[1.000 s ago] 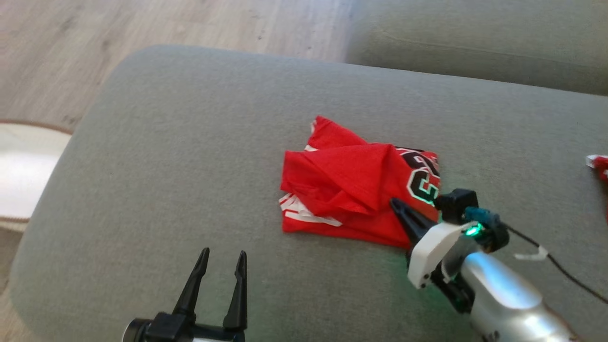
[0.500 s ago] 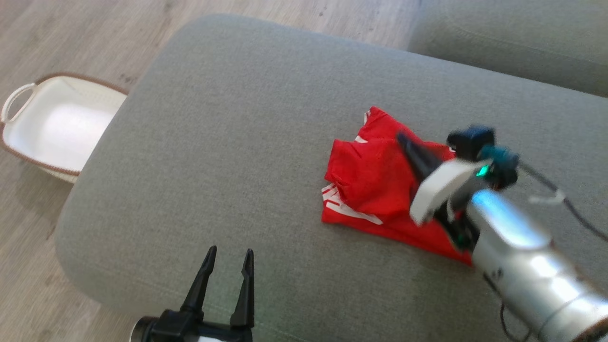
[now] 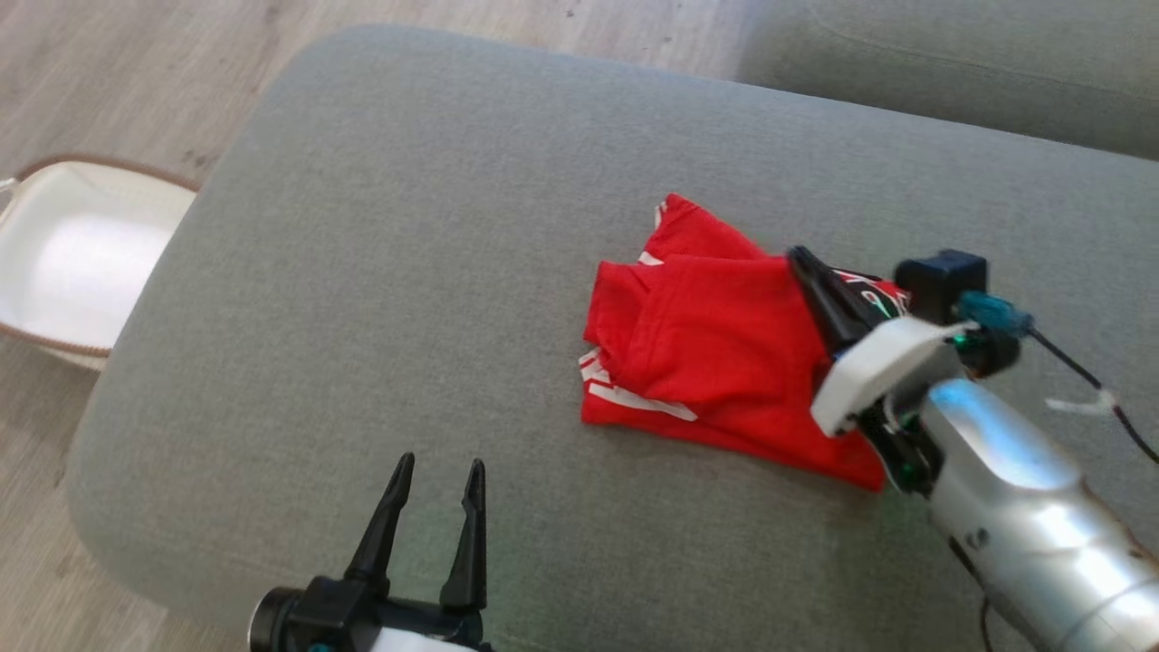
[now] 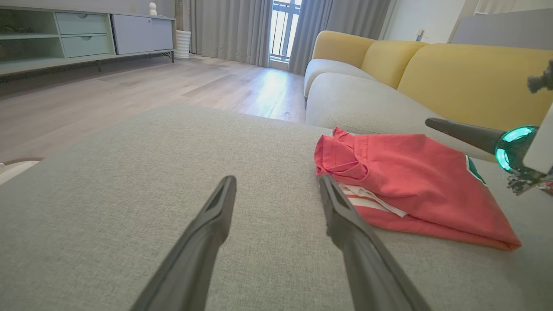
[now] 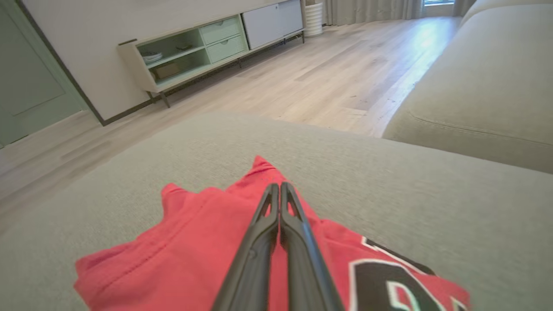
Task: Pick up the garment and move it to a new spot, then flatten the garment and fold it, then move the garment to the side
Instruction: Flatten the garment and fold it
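The red shirt (image 3: 715, 362) lies folded on the right half of the sofa seat (image 3: 407, 272). The clenched, empty right gripper (image 3: 797, 256) has moved over it, and it looks flatter. The left gripper (image 3: 437, 469) hangs released. Opening the right gripper and lifting it clear seems next.

The head camera looks down from high up at the gray cushion (image 3: 380, 272), with the floor (image 3: 109, 54) past its far edge. The left wrist camera sits low, close to the cushion, and looks along its own fingers (image 4: 207, 233) toward a yellow sofa (image 4: 453, 73) and a window (image 4: 283, 30). The right wrist camera is just above the red shirt (image 5: 181, 242), very near, facing a cabinet (image 5: 194, 47). All three views share the shirt and the cushion.
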Motion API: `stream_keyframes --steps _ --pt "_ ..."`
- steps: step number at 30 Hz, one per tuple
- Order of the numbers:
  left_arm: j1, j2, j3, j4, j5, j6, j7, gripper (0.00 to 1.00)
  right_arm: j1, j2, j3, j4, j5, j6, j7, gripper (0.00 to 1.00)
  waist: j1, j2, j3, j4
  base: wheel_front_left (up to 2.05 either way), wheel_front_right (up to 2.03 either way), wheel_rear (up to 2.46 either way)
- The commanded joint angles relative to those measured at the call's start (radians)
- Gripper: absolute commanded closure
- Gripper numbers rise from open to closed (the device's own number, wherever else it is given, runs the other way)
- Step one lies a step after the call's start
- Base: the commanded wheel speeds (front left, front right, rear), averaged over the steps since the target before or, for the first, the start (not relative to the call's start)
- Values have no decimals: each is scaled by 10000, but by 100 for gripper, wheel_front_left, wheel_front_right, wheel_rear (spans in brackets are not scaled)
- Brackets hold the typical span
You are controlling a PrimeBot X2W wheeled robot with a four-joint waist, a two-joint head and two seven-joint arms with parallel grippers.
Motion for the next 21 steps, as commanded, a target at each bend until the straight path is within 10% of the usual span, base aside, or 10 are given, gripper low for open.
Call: stream_keyframes --steps 1,3,4,5,13,21 --pt "-346 -66 321 -238 43 29 -95 0 90 -120 -224 -371 -45 -9 -133 100 -1 0 -95 -125 0 0 0" --pt "-310 -66 385 -222 50 55 -95 0 473 -187 -718 -606 -207 -9 -134 100 -1 0 -187 -251 0 0 0" --pt "-278 -67 437 -231 47 75 -95 0 689 -196 -1080 -770 -323 -9 -134 65 -1 0 -233 -335 0 0 0" --pt "-235 -67 503 -246 39 99 -95 0 931 -186 -1453 -941 -472 -9 -135 0 -1 0 -290 -437 0 0 0" --pt "269 -65 1243 -482 -9 252 -95 0 3220 365 -4535 -3353 -2819 -9 -136 0 -1 0 -973 -1667 0 0 0" --pt "768 -66 1857 -833 253 358 -95 0 5156 889 -5255 -5236 -3740 -9 -137 0 -1 0 -1619 -2831 0 0 0"
